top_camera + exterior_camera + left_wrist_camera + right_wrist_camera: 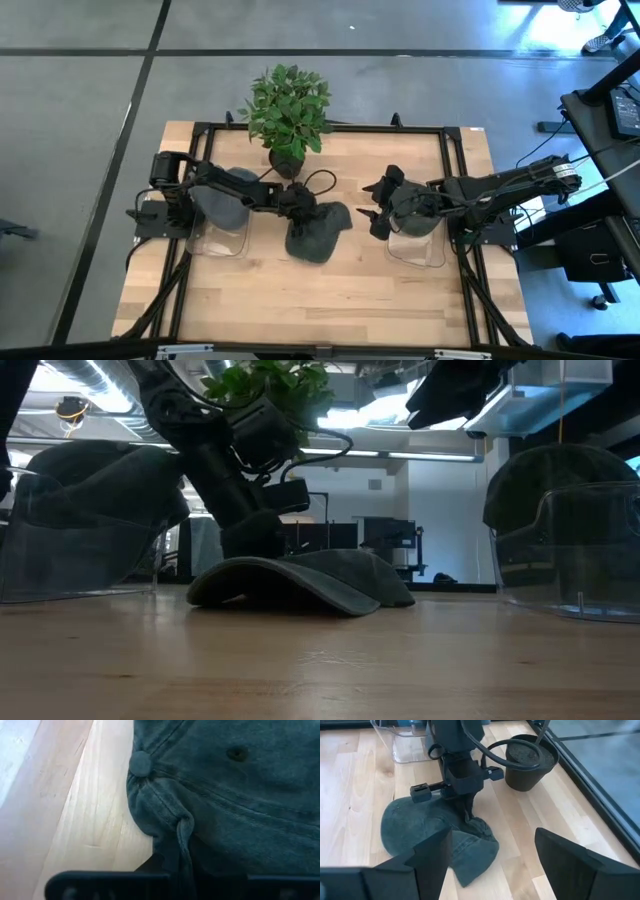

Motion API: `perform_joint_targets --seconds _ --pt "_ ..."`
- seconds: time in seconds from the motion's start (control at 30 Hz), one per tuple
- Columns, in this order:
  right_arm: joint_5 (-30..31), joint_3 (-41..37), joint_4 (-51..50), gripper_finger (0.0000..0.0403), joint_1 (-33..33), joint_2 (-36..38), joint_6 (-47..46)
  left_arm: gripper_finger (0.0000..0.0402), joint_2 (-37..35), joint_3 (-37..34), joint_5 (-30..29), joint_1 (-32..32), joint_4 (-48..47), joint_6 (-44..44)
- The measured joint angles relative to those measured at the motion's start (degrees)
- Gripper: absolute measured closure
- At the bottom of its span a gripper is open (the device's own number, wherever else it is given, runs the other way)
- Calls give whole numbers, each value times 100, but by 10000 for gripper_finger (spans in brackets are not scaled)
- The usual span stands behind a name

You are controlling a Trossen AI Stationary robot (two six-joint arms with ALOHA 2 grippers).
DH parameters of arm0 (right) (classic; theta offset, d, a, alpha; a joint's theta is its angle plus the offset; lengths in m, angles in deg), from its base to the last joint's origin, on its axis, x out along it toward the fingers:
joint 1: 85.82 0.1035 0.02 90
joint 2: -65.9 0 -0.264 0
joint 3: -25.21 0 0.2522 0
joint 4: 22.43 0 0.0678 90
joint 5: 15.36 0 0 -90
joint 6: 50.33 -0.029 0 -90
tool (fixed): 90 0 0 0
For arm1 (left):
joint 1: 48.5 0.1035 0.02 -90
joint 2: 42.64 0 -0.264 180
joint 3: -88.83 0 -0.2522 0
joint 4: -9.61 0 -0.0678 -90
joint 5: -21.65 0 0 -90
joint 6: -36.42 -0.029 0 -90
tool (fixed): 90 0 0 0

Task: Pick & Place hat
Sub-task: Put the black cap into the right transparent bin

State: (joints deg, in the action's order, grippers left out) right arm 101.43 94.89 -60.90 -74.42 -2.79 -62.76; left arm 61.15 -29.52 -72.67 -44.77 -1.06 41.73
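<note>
A dark grey-green cap (318,232) lies on the wooden table in front of the potted plant, its curved brim (300,585) resting on the boards. My left gripper (297,207) is down on the cap's far part and shut on it. My right gripper (375,208) hovers open to the cap's right, above the table, its two fingers spread wide in the right wrist view (492,860). It touches nothing. In that view the left gripper (466,802) stands over the cap (415,832). My left gripper pinches a raised fold of the cap's crown cloth (183,827) between its two fingers, close to the top button (141,763). It comes from above, slanting down from the table's left. The cap stays flat on the table, with the cloth bunched up at the fingers (470,817).
A clear container with a dark hat stands at the left (220,222) and another at the right (418,238). The potted plant (288,110) stands just behind the cap, its pot (531,757) close to the left gripper. Bare boards lie toward the near edge.
</note>
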Motion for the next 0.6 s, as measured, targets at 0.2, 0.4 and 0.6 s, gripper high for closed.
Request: perform_joint_targets --seconds 0.2,0.4,0.6 --pt "1 -2 -52 118 -2 0 -566 389 -451 -31 -239 -172 -116 -295" --pt "0 -2 290 118 -3 0 -221 392 -1029 -22 -1195 -541 43 -1076" --pt "-437 -1 633 118 -36 2 9 392 -1296 -14 -2178 -964 717 -2022"
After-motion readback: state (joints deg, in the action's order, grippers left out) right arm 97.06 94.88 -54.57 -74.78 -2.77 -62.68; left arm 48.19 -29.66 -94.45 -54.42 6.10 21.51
